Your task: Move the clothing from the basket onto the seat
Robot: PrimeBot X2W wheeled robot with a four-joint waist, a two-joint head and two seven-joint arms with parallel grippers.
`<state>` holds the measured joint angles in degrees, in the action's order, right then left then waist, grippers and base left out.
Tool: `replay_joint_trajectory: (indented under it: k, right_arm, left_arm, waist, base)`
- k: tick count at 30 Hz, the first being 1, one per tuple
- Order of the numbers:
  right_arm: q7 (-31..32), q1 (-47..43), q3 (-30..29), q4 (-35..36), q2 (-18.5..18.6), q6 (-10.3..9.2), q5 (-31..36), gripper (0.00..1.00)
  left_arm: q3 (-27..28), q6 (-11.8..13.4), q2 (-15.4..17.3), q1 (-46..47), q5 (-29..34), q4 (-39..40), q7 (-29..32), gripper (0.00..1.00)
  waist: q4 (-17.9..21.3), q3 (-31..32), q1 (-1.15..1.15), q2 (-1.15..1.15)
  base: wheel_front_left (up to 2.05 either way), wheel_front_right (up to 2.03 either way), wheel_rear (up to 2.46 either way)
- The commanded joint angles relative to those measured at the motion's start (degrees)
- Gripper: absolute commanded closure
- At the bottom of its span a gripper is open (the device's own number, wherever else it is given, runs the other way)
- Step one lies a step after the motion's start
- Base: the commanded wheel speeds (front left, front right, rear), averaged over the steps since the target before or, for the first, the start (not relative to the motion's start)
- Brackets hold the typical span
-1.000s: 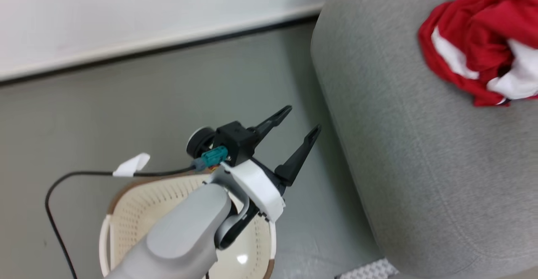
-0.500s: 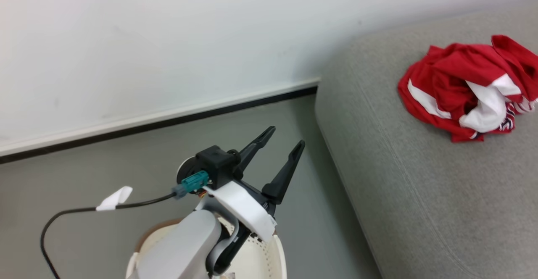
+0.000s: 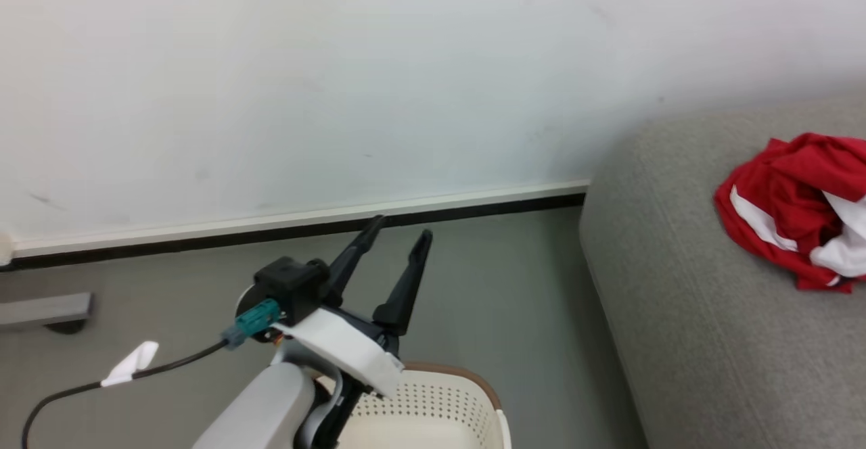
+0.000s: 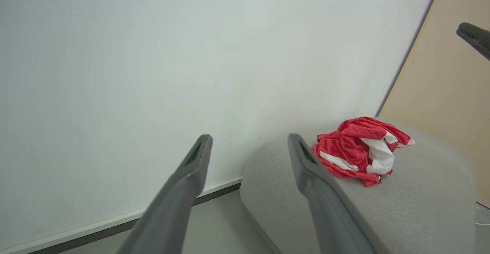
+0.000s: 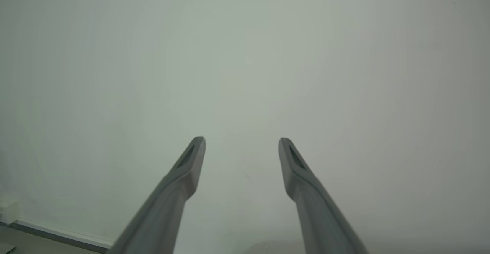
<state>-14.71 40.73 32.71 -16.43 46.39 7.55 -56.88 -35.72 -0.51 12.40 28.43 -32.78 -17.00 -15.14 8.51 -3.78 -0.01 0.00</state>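
Note:
The red clothing [image 3: 788, 209] with white bands lies crumpled on the light-grey seat [image 3: 710, 327] at the right, and it also shows on the seat [image 4: 425, 196] as a red heap [image 4: 352, 150] in the left wrist view. The cream basket [image 3: 440, 405] with its brown rim sits on the floor at the bottom, partly behind my left arm; the part of its inside that shows holds nothing. My left gripper [image 3: 402, 227] hangs open and empty above the basket, well left of the seat, fingers [image 4: 191, 170] spread. My right gripper [image 5: 241, 139] is open and empty, facing a white wall.
A white wall with a black-and-white baseboard [image 3: 304, 222] runs behind the grey floor. A black cable with a white tag [image 3: 128, 364] trails from my left wrist. A grey block [image 3: 44, 308] sits at far left. A tan panel [image 4: 440, 78] stands beyond the seat.
The head camera has tilted up and turned, so more wall shows and the basket has slid to the bottom edge. The clothing stays on the seat. My left gripper stays open.

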Motion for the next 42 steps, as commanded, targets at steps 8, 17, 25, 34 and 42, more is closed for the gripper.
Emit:
replay_joint_trajectory:
  k: [8, 17, 25, 34, 42]
  right_arm:
    - [-0.5, -14.8, -12.6, 3.9, -11.6, -0.13, 12.2, 0.00]
    - [-0.5, -29.9, -21.9, 8.2, -23.9, -0.13, 23.8, 0.00]
    - [-0.5, -37.1, -26.2, 8.8, -32.5, -0.13, 31.2, 0.00]
    - [-0.5, -38.9, -25.7, 8.3, -34.6, -0.13, 34.2, 0.00]
    - [-0.5, -38.9, -25.6, 8.5, -34.5, -0.13, 35.3, 0.00]
  left_arm:
    - [6.3, 3.5, 3.0, -6.4, 2.9, 0.3, 0.0, 0.00]
    - [16.7, 6.2, 2.8, -14.9, 4.7, 2.2, 0.0, 0.00]
    - [24.9, 8.2, 0.3, -21.7, 12.3, 5.7, 0.0, 0.00]
    - [32.7, 7.5, -4.5, -28.4, 18.3, 8.7, 0.0, 0.00]
    - [36.5, 4.4, -7.5, -30.0, 21.0, 6.6, 0.0, 0.00]
  waist:
    - [-6.2, 3.7, 0.01, 0.00]
    - [-8.5, 5.2, 0.01, 0.00]
    - [-7.8, 5.5, 0.01, 0.00]
    - [-6.6, 5.3, 0.01, 0.00]
    - [-6.3, 5.2, 0.01, 0.00]
  base:
    - [0.00, 0.00, 0.00]
    - [0.00, 0.00, 0.00]
    - [0.00, 0.00, 0.00]
    - [0.00, 0.00, 0.00]
    - [0.00, 0.00, 0.00]
